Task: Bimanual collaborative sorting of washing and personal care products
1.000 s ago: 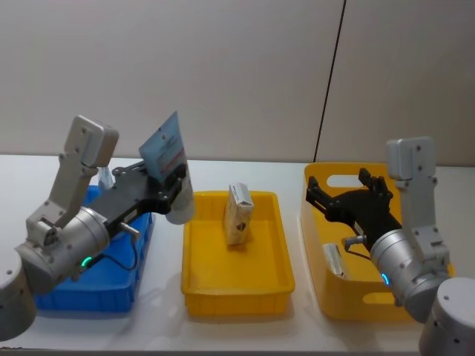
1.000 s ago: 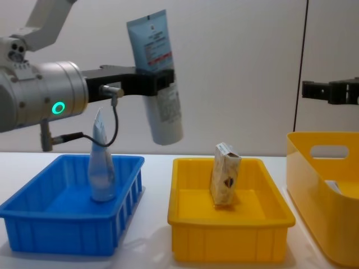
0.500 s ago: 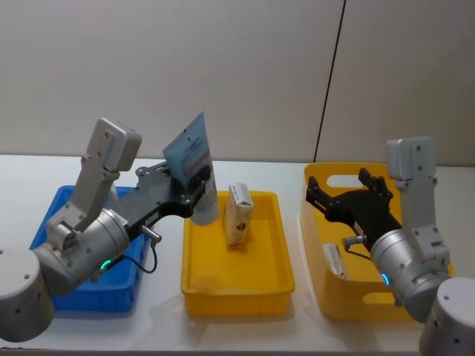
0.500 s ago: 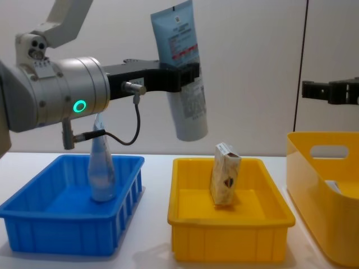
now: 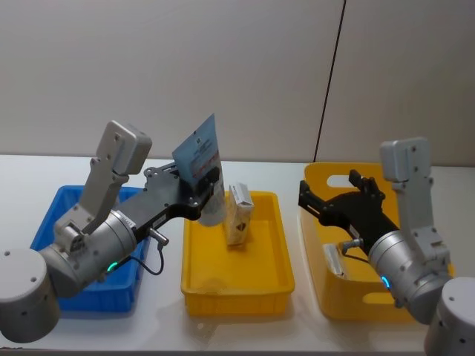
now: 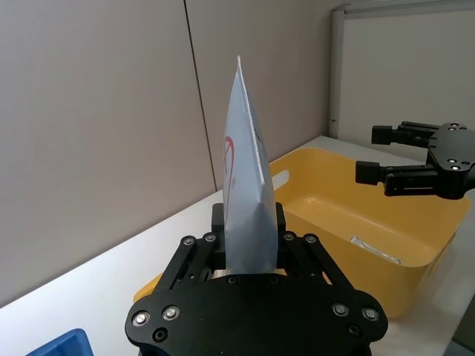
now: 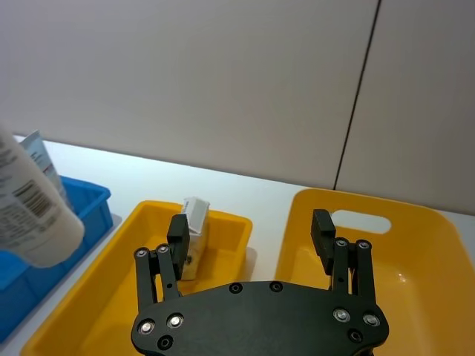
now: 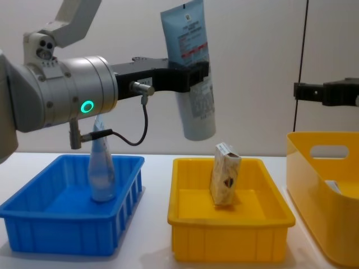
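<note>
Pale-blue squeeze tube (image 8: 188, 33): clamped in left hand (image 8: 193, 74), near upright, crimped end up, cap above middle yellow tray (image 8: 230, 222), beside cream packet (image 8: 225, 175). Right hand (image 5: 332, 194): fingers apart over right yellow bin (image 8: 307, 171), well off to the tube's right.

A robotics lab or test room, it seems: bare beige wall panels (image 5: 185, 67) split by a dark seam (image 5: 330, 81); a plain white table (image 5: 30, 178); sorting bins (image 8: 224, 241) laid out (one blue, two yellow).
</note>
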Robot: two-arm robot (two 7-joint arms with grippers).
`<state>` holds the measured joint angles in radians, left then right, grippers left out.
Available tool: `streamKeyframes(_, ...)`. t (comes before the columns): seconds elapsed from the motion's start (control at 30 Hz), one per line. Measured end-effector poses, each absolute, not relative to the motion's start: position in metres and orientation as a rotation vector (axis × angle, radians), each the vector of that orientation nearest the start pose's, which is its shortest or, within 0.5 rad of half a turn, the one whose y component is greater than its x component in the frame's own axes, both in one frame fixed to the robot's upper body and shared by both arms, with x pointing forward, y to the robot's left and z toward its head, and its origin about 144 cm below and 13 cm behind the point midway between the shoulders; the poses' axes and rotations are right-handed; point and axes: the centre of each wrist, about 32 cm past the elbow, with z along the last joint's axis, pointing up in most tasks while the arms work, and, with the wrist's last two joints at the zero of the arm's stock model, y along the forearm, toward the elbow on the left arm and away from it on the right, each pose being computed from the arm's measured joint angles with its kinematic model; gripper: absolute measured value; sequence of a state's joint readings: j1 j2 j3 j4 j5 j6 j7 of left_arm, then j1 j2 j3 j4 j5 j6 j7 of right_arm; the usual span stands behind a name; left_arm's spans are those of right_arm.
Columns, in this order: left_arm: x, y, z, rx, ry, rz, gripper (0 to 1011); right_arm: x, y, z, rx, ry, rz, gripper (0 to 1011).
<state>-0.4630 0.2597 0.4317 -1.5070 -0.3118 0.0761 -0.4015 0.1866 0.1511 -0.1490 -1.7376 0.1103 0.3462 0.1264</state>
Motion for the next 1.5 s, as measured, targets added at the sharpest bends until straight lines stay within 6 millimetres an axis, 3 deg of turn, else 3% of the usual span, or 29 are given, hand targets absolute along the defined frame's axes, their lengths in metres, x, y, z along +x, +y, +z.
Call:
streamKeyframes(0.87,0.55,0.174,1.266,-0.053,-0.219,0.763,280,0.505,-0.221,1.259,-0.154,-0.102,-0.953,1002)
streamKeyframes(1.5,0.55,0.174,1.266,-0.053,-0.219,0.762,280,0.524,-0.218,1.251,-0.221,-0.164,-0.808,1002)
